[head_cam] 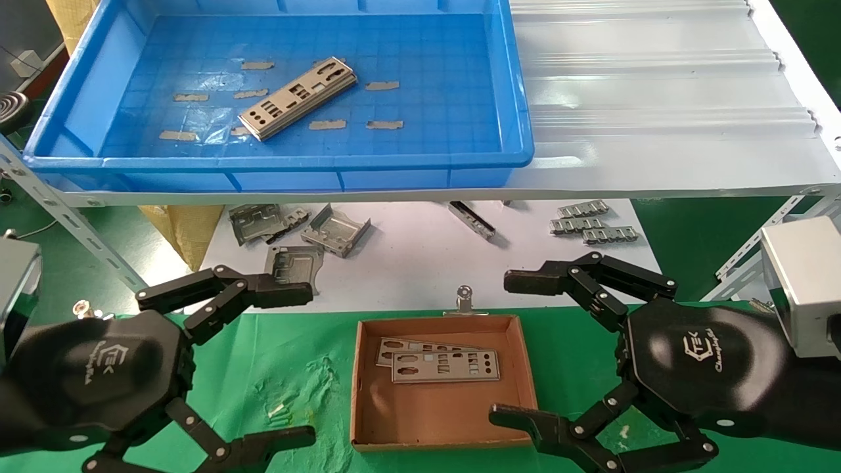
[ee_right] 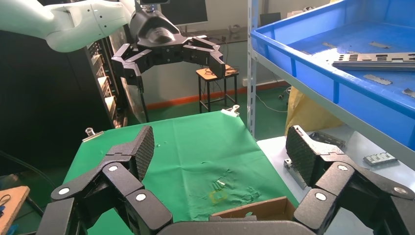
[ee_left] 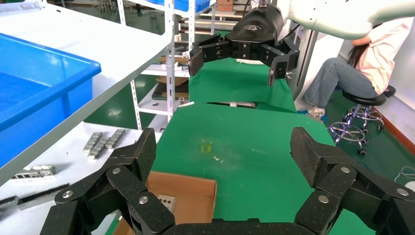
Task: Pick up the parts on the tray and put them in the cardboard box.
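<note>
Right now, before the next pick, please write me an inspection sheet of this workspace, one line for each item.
Surface: green cloth under the cardboard box.
Job's things: plates stacked in the blue tray; two plates in the box.
Clutter: bent brackets and clip strips on the white lower shelf.
Grippers: left gripper and right gripper open, empty, flanking the box.
Cables: some seen in the background.
Surroundings: seated person.

White shelf (head_cam: 657, 131) carries tray (head_cam: 79, 98); green cloth (head_cam: 295, 355) carries cardboard box (head_cam: 358, 381).
</note>
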Controlling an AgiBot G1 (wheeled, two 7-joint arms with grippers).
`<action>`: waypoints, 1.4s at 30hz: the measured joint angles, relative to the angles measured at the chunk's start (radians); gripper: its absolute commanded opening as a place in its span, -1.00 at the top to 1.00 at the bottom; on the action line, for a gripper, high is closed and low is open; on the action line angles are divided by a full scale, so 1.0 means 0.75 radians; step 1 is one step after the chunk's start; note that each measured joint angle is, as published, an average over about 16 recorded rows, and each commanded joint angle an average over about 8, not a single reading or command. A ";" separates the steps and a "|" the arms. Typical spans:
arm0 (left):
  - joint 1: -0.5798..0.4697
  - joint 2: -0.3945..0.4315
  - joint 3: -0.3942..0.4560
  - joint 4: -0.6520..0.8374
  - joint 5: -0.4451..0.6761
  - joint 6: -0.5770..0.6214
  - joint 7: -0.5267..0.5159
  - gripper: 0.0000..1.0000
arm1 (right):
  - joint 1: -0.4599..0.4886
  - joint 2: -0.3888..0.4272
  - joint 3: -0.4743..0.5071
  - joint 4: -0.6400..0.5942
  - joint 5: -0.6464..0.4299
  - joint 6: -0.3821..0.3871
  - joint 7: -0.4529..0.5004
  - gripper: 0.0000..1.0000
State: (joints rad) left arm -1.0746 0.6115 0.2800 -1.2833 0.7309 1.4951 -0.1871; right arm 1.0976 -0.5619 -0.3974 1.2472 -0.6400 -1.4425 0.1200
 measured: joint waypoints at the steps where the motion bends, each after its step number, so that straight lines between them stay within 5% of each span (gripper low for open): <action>1: 0.000 0.000 0.000 0.000 0.000 0.000 0.000 -1.00 | 0.000 0.000 0.000 0.000 0.000 0.000 0.000 -1.00; 42: 0.000 0.000 0.000 0.000 0.000 0.000 0.000 -1.00 | 0.000 0.000 0.000 0.000 0.000 0.000 0.000 -1.00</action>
State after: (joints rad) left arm -1.0746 0.6116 0.2800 -1.2833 0.7309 1.4951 -0.1871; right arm 1.0976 -0.5619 -0.3974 1.2472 -0.6400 -1.4425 0.1200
